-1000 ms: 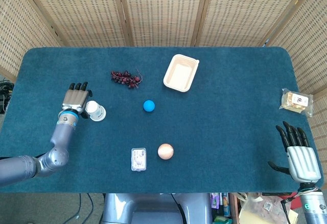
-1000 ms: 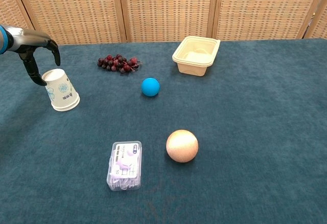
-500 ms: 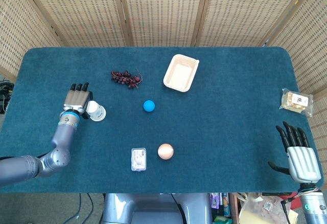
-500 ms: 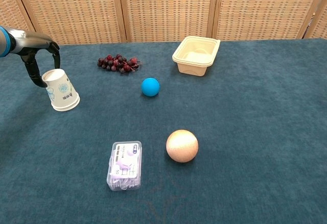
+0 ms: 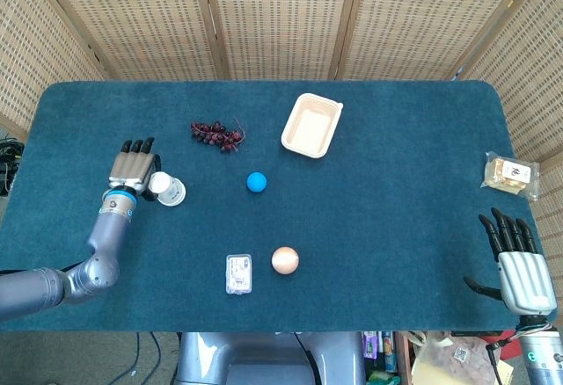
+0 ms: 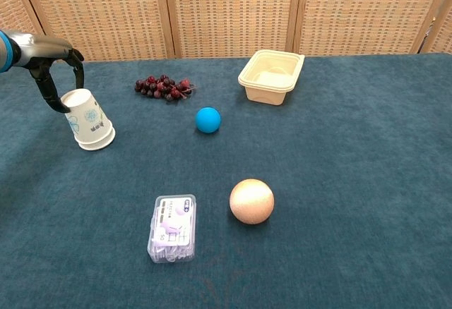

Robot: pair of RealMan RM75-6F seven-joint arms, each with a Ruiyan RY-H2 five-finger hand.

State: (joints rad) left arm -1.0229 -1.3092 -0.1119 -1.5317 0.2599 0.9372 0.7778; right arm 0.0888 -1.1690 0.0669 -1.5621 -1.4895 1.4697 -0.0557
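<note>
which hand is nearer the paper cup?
Left. The left hand touches the cup at the table's left side; the right hand hovers off the far right edge, holding nothing.

Left hand nudged paper cup slightly right and more upright; right hand stayed at about the same height.

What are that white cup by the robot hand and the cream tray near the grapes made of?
The cup looks like paper: matte white wall, small printed blue pattern, rolled rim, upside down. The left robot hand touches it. The tray seems thin moulded plastic or foam: smooth, pale cream, rounded corners, faint sheen; which one I can't tell.
</note>
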